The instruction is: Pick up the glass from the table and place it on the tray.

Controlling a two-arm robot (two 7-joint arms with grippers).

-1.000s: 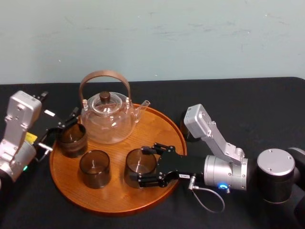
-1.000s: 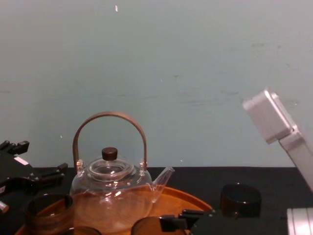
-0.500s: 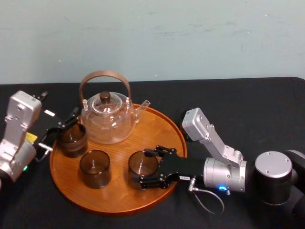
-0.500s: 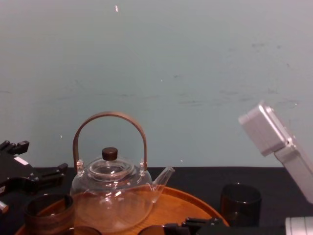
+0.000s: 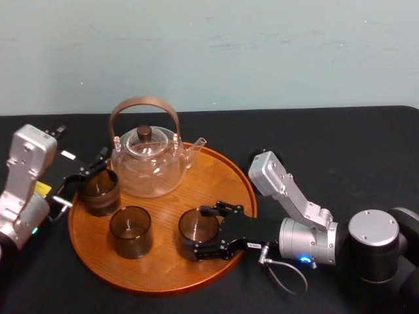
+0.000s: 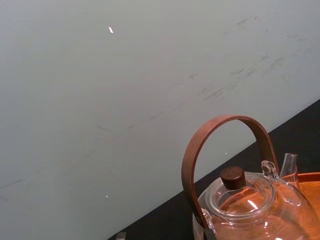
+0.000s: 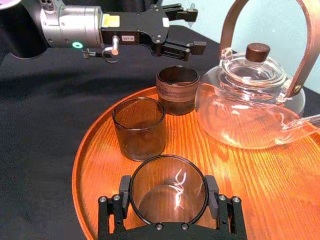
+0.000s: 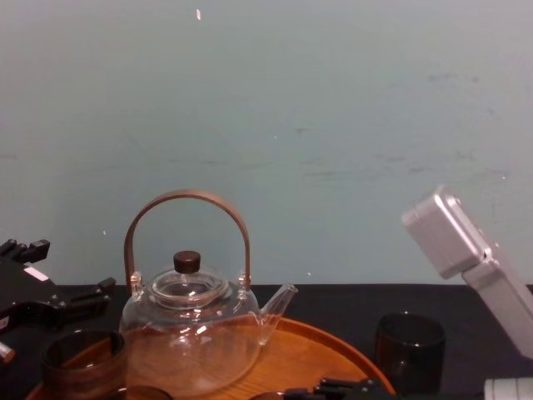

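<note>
The right gripper [image 7: 169, 186] pinches the glass [image 7: 169, 202] from both sides, low centre of the right wrist view. The glass seems to rest on the tray [image 5: 216, 176], lower middle of the head view. The left gripper [image 5: 87, 169], fingers spread, hangs beside a dark cup [image 5: 99, 191] at middle left.

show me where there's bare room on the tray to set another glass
Free: tray wood between teapot spout and right end effector, and the front strip by the rim. Crowded: left side, two glasses, left end effector there.
</note>
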